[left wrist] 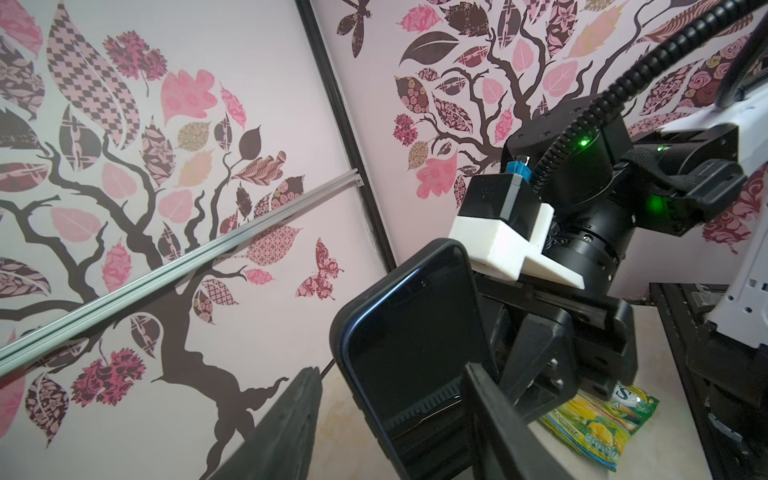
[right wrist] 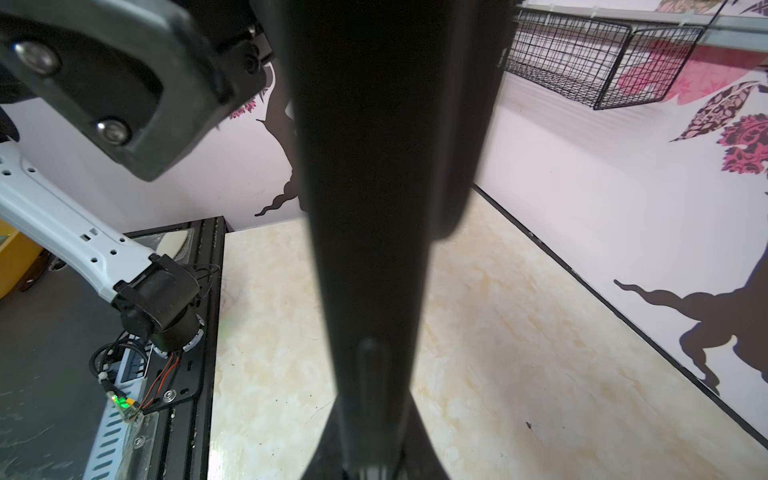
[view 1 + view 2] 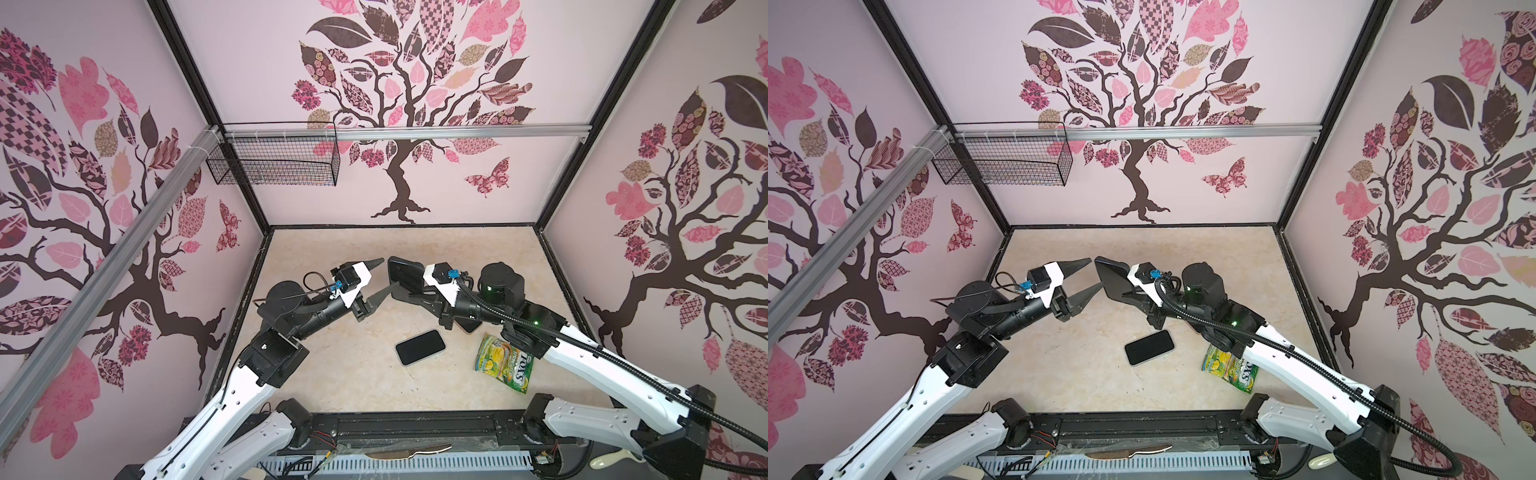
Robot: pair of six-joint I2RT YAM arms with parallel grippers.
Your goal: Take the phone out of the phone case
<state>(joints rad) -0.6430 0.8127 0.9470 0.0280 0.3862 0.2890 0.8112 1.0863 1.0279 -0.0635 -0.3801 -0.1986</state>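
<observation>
1. Marbled table (image 3: pixel 332 374), tree-papered walls around; the phone (image 1: pixel 415 353) sits inside its phone case (image 3: pixel 405 276), raised on edge above the table.
2. Clamping the case's lower end, the right tool (image 3: pixel 401 296) presents its free edge.
3. Beside that edge the left tool (image 3: pixel 1096 272) stands wide, likely to peel the rim.
4. Well apart below lie a second phone (image 3: pixel 420 347) and a sweets packet (image 3: pixel 505 363).

Both top views are bright and evenly lit, and the worktop (image 3: pixel 353 374) shows only faint, soft shadows. Wide-angle stretch pulls the walls (image 3: pixel 83 187) outward at the edges. In the right wrist view the case (image 2: pixel 374 166) looms dark and blurred. A green lamp (image 1: pixel 584 142) flares in the left wrist view.
</observation>
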